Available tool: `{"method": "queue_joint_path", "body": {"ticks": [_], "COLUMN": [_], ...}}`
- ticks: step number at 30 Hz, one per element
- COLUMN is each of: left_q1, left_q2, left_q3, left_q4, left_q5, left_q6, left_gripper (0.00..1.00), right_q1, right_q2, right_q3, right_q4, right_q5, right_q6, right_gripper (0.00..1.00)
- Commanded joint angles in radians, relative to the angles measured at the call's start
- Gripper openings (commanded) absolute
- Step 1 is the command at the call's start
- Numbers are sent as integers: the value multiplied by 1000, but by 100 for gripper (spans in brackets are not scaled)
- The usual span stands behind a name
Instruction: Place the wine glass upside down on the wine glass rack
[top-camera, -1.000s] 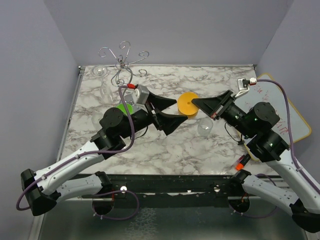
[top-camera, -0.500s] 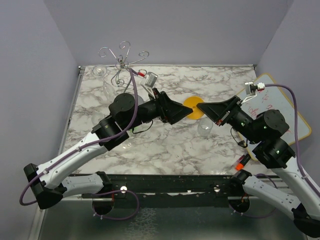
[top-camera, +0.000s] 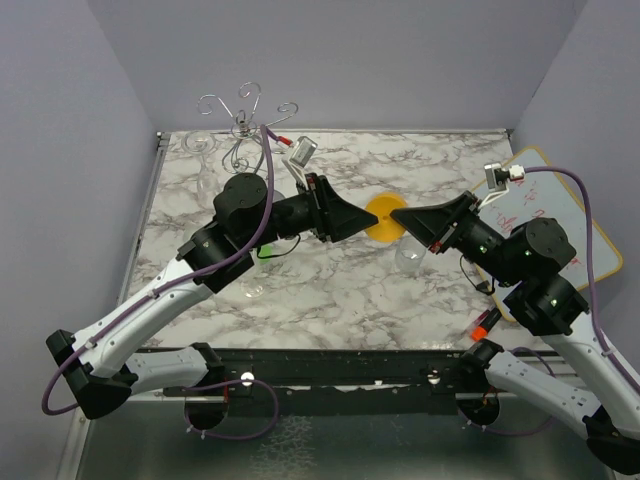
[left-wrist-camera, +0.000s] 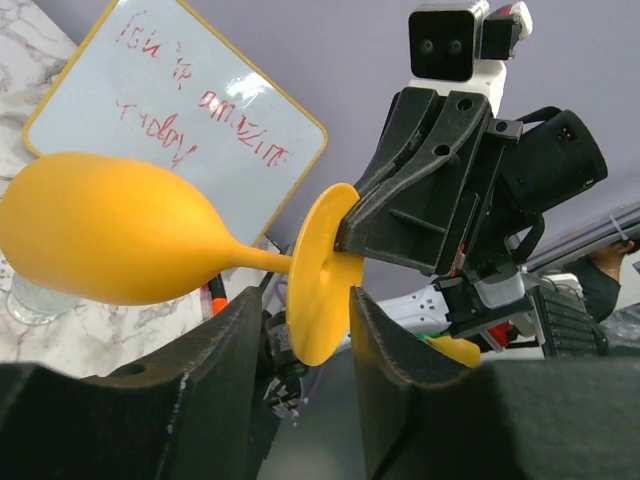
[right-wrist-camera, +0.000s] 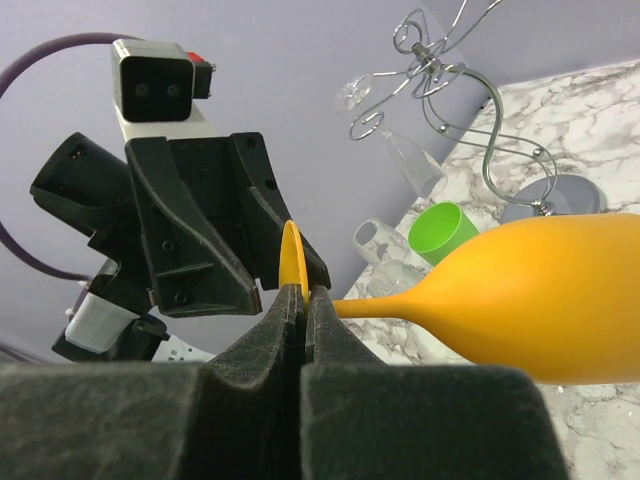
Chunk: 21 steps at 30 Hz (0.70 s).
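Observation:
The orange wine glass (top-camera: 383, 217) hangs upside down above the table's middle, bowl (left-wrist-camera: 110, 240) pointing down, foot disc on top. My right gripper (top-camera: 398, 215) is shut on the rim of that foot (right-wrist-camera: 292, 262), with the bowl (right-wrist-camera: 540, 300) below it. My left gripper (top-camera: 370, 222) faces it from the left. Its jaws (left-wrist-camera: 305, 320) straddle the same foot disc, still apart, with a gap on the stem side. The wine glass rack (top-camera: 243, 125) stands at the table's back left, its curled arms (right-wrist-camera: 450, 70) carrying clear glasses upside down.
A clear inverted glass (right-wrist-camera: 410, 160) hangs on the rack. A green cup (right-wrist-camera: 447, 228) and clear tumblers (right-wrist-camera: 375, 242) stand near the rack's base (right-wrist-camera: 560, 195). Another clear glass (top-camera: 408, 255) sits under the right gripper. A whiteboard (top-camera: 545, 210) lies at the right edge.
The left arm has stayed at the wine glass's foot and its jaws have narrowed around the disc. The right gripper has kept its grip, shifting slightly.

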Motion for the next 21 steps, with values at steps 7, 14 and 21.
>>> {"method": "queue_joint_path", "body": {"ticks": [7, 14, 21], "left_q1": [41, 50, 50], "left_q2": [15, 52, 53], "left_q3": [-37, -22, 11], "left_q4": [139, 149, 117], "left_q5": [84, 207, 211], "left_q6": [-107, -86, -38], "left_gripper": [25, 13, 0], "right_q1": [3, 3, 3], "right_q2": [4, 13, -1], "right_q3": [-19, -18, -14], "right_q4": [41, 46, -9], "right_q5": [-64, -77, -11], "right_q6": [-36, -34, -21], "right_gripper": [1, 1, 2]}}
